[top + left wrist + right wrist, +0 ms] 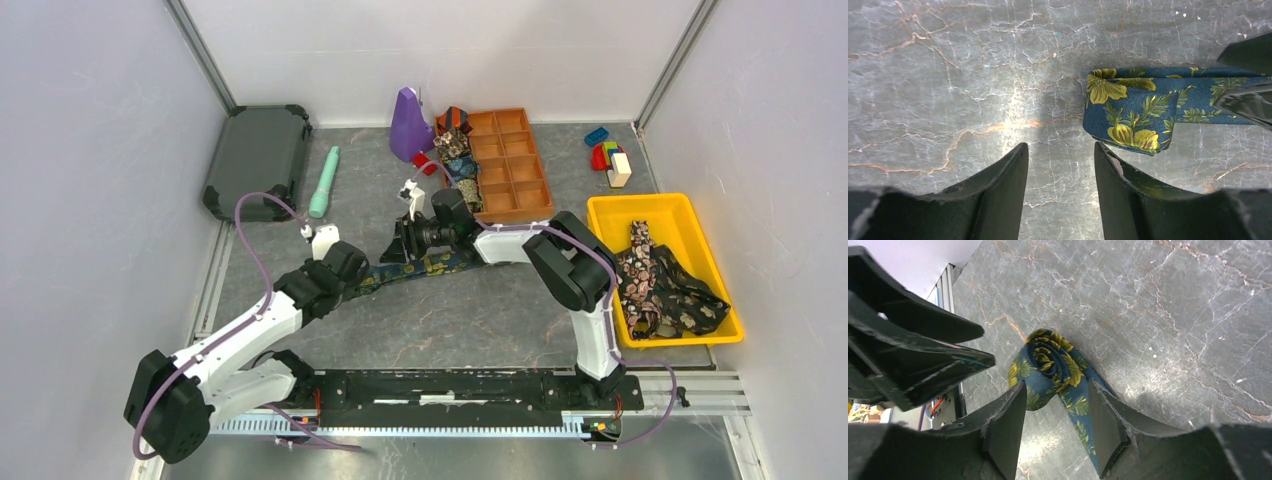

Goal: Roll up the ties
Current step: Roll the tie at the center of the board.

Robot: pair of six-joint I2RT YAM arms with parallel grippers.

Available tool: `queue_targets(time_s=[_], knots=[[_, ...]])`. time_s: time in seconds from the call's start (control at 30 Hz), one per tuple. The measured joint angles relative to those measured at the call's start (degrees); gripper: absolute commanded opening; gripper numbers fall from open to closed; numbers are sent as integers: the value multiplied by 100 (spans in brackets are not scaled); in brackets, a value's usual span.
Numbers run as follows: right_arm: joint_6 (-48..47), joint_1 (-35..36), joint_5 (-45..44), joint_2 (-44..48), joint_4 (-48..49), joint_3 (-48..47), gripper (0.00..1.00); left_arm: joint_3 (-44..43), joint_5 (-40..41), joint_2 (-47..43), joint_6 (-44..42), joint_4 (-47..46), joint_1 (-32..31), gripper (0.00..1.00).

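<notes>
A navy tie with gold flowers [432, 266] lies on the table between my two grippers. In the right wrist view its end is wound into a small loose roll [1049, 356], and the flat strip trails back between my fingers. My right gripper [1055, 385] is open just behind the roll, gripping nothing. My left gripper [1060, 147] is open over bare table, with the tie's rolled end [1128, 110] just ahead and to the right of its fingertips. Loose dark floral ties [660, 285] lie piled in the yellow bin. Rolled ties [455, 145] sit inside the orange box.
An orange compartment box [512, 165] stands at the back centre with a purple object [409, 125] to its left. A mint-green stick [325, 183] and a grey case [258, 158] lie at the back left. Toy blocks [608, 155] sit at the back right, behind the yellow bin [610, 215].
</notes>
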State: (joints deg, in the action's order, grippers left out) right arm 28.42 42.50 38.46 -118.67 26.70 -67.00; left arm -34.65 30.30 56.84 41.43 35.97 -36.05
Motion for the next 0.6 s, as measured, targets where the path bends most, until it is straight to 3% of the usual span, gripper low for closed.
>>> queue_targets(time_s=[0.27, 0.6], knots=[[245, 177, -531, 861, -9, 577, 61, 131, -525, 181, -50, -616, 236, 59], [702, 673, -1447, 907, -516, 597, 59, 173, -811, 520, -79, -1211, 323, 59]])
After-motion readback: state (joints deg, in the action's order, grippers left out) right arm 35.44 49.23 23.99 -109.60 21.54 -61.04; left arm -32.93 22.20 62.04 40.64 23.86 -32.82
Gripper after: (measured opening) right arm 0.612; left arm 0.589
